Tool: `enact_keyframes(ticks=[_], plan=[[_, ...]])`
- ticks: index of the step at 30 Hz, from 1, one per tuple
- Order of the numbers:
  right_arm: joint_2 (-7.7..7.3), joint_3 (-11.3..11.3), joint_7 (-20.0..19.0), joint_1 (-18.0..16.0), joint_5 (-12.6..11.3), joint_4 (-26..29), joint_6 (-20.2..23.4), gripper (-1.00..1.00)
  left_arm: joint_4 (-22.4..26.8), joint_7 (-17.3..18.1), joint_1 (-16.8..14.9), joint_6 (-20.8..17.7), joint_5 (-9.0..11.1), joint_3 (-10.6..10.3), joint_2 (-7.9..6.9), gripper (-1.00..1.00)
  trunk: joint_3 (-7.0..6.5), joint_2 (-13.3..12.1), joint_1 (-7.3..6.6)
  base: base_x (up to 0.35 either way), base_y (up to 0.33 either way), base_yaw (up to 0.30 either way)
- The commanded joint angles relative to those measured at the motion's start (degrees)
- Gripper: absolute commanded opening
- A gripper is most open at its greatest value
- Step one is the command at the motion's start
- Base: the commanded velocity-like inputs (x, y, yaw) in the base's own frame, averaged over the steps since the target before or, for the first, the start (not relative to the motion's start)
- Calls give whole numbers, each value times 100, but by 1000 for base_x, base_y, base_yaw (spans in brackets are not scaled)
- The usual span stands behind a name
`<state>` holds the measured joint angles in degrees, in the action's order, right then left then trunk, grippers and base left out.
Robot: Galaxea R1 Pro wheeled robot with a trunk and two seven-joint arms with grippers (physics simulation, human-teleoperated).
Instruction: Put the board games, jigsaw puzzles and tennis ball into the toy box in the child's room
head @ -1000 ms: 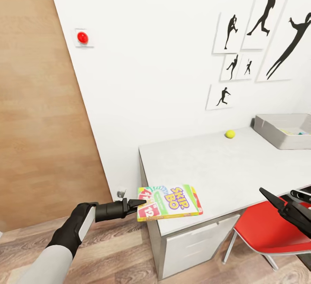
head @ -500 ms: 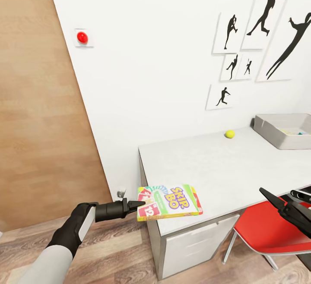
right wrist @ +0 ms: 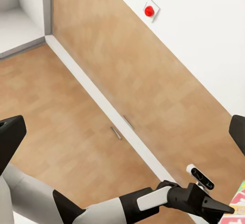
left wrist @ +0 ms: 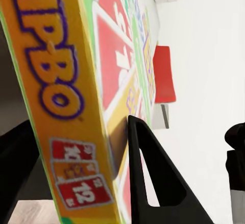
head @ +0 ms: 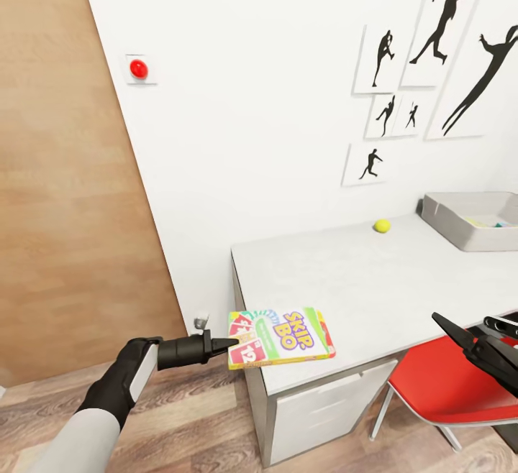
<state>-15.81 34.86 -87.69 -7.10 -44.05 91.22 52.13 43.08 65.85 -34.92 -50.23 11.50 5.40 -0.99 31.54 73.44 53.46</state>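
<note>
Left gripper (head: 232,348): closed on the near-left end of the SKIP-BO board game (head: 282,337), one black finger above and one below the box. In the left wrist view the fingers (left wrist: 153,183) are on the box's (left wrist: 66,106) printed face and the opposite face, with the yellow spine between them. The box is held roughly flat, face up, at the near left corner of the table (head: 345,286); whether its underside touches the top cannot be told.

Right gripper (head: 467,340): fingers spread apart, nothing between them, above the red chair (head: 439,383) at the table's near edge, right side. In the right wrist view both finger tips sit at the frame's sides with open space between; the left arm and its gripper (right wrist: 219,206) are seen against the wood door (right wrist: 102,81), with a corner of the game box at the frame edge.

Table front: white drawer unit (head: 324,405) under the near left corner.

Table top, far side: tennis ball (head: 382,226) near the far edge by the wall, well apart from the held box. Toy box (head: 450,218) at the far right corner, just right of the ball but not touching it; coloured items lie inside, too small to identify.

Wall (head: 252,135) behind: red button (head: 138,68) on a white plate, left of the table; black silhouette posters (head: 439,56) above the far right corner.
</note>
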Motion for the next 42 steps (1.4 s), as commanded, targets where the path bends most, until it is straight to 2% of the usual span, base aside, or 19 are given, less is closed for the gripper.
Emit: enact_keyframes(ticks=[1,5,10,13,15,17,20,24,26,27,30,32,35,42], plan=[[-1,0,-11,-3,-7,1,60,100,-1,12,-3,-25,2,7,-3,-100,-13,-39,-23,0,0,0],[-1,-2,-11,-2,-1,1,60,100,-1,117,-6,-84,2,2,-22,-100,-85,-199,-111,0,0,0],[4,-7,35,-2,8,1,60,100,57,704,-16,-172,-6,-2,-78,-100,-175,-399,-220,0,0,0],[3,-6,796,-2,-22,2,134,100,113,800,-36,-381,-7,-3,-283,-100,-229,-520,-286,0,0,0],[1,-16,1063,-3,-25,5,201,100,293,903,-39,-583,-7,-7,-391,-100,-264,-600,-330,0,0,0],[4,-19,1236,-4,2,8,332,100,573,1193,-41,-740,-11,-13,-480,-100,-300,-680,-374,0,0,0],[1,-16,1444,-3,13,9,373,100,783,1524,-65,-812,-21,-24,-517,-100,-354,-801,-440,0,0,0],[6,-33,1601,-2,-10,9,340,100,895,1687,-115,-868,-36,-44,-569,-100,-426,-961,-528,0,0,0],[9,-38,1607,-2,-14,9,320,100,920,1745,-123,-887,-25,-41,-801,-100,-462,-1041,-572,0,0,0],[9,-39,1613,-2,-15,9,309,100,930,1875,-126,-899,-21,-40,-1027,-100,-480,-1081,-594,0,0,0],[9,-25,1617,-2,-22,9,296,100,937,2368,-127,-895,-20,-36,-1499,-100,-534,-1202,-660,0,0,0],[12,-22,1621,-2,-13,6,293,100,938,2415,-124,-869,-23,-43,-1700,-100,-570,-1282,-704,0,0,0],[16,-23,1616,-2,-34,6,275,100,939,2415,-124,-852,-31,-47,-1806,-100,-623,-1402,-769,0,0,0],[17,-19,1624,-2,-57,3,-59,100,939,2415,-126,-848,-41,-55,-1826,-100,-749,-1683,-923,0,0,0]])
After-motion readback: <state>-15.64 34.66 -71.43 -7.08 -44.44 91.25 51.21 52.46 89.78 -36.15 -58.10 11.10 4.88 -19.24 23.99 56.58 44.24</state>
